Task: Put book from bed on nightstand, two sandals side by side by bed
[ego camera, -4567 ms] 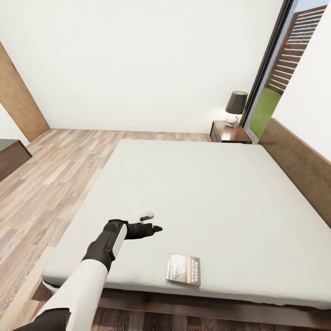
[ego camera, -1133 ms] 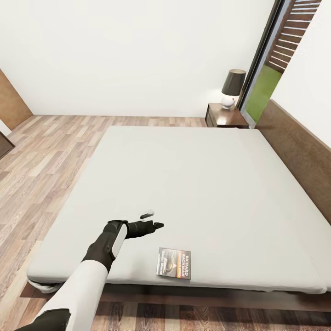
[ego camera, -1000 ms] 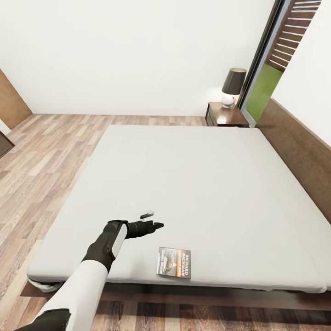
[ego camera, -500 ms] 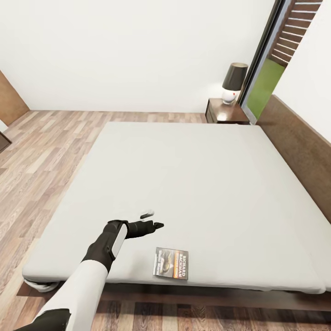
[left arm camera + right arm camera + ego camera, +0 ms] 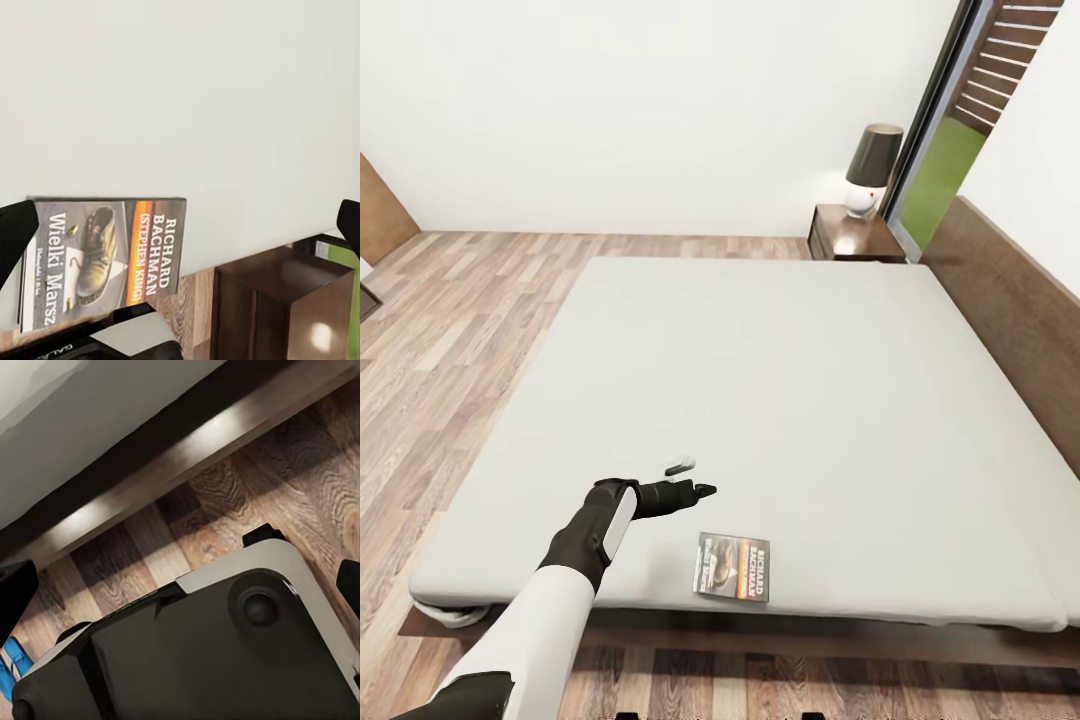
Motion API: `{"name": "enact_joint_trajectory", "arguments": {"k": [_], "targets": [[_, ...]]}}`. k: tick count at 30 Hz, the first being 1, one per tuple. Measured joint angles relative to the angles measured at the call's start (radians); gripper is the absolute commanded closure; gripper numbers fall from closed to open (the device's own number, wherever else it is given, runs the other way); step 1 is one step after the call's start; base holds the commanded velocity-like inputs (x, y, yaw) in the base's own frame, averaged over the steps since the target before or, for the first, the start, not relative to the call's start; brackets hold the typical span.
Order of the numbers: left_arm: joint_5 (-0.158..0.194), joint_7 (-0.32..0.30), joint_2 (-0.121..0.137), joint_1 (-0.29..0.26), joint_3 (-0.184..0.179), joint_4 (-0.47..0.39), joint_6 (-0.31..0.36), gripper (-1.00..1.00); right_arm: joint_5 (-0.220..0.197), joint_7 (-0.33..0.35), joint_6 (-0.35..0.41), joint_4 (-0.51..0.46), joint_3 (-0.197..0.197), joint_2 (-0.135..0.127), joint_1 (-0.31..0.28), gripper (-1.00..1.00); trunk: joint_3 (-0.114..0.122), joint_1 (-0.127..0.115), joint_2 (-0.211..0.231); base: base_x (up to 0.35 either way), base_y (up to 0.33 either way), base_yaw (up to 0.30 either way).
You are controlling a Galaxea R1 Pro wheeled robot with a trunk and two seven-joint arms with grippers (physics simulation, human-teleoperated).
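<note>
white wall (image 5: 660, 110), wood-plank floor (image 5: 450, 310), shaded lamp (image 5: 870, 170) beside black-framed window (image 5: 940, 150)

1. The bed (image 5: 780, 400) takes up the middle and right of the head view, with its headboard (image 5: 1015, 310) along the right edge.
2. The book (image 5: 733, 566) lies flat on the mattress at lower centre, close to the bed's near edge.
3. The left gripper (image 5: 695, 478) hangs over the mattress just up and left of the book (apart from it).
4. The nightstand (image 5: 855, 238) stands at upper right, beyond the bed's far corner, with a lamp (image 5: 868, 170) on it.
5. The floor (image 5: 450, 310) spreads along the left.
</note>
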Motion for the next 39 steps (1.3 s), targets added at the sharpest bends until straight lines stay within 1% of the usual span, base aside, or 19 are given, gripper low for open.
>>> {"name": "enact_joint_trajectory", "arguments": {"k": [20,25,39], "targets": [[0.000,0.000,0.000,0.000,0.000,0.000,0.000,-1.00,0.000,0.001,0.001,0.000,0.000,0.000,0.000,-1.00,-0.031,0.000,0.000,0.000,0.000,0.000],[0.000,0.000,0.000,0.000,0.000,-0.001,0.000,-1.00,0.000,0.001,0.001,0.000,0.000,0.000,0.000,-1.00,-0.036,0.000,0.000,0.000,0.000,0.000],[0.000,0.000,0.000,0.000,0.000,-0.002,0.000,-1.00,0.000,0.002,0.002,0.000,0.000,0.000,0.000,-1.00,-0.081,0.054,-0.098,0.000,0.000,0.000]]}}
